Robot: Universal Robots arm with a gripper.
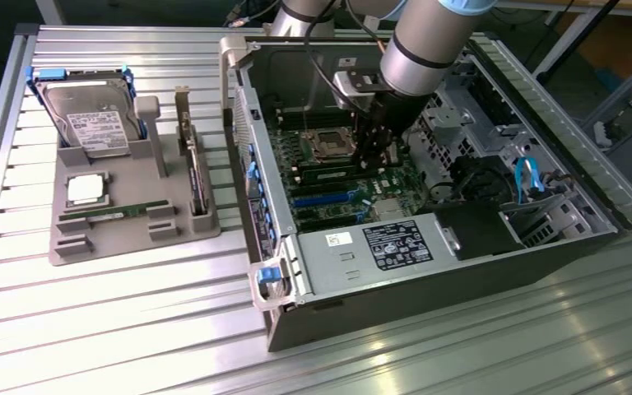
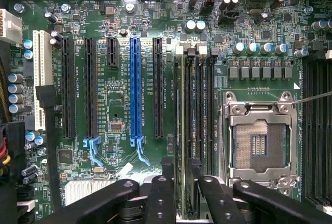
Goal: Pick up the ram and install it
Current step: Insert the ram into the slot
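Slatted metal table (image 1: pixel 129 329), open PC case (image 1: pixel 437 313) on the exterior view's right.
My gripper (image 2: pixel 181 171) straddles the ram (image 2: pixel 182 105) in its slot beside the CPU socket (image 2: pixel 258 143), jaws apart.

hard drive (image 1: pixel 88 115), cpu chip (image 1: pixel 85 189), grey tray (image 1: pixel 118 245)

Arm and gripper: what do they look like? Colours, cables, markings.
Arm: thick silver-grey tube with a black band and a light blue cap. A black cable loops beside it, and a pale bracket sits at the wrist. Gripper: all black, and the wrist view shows jointed bars with round screw holes. No markings readable.
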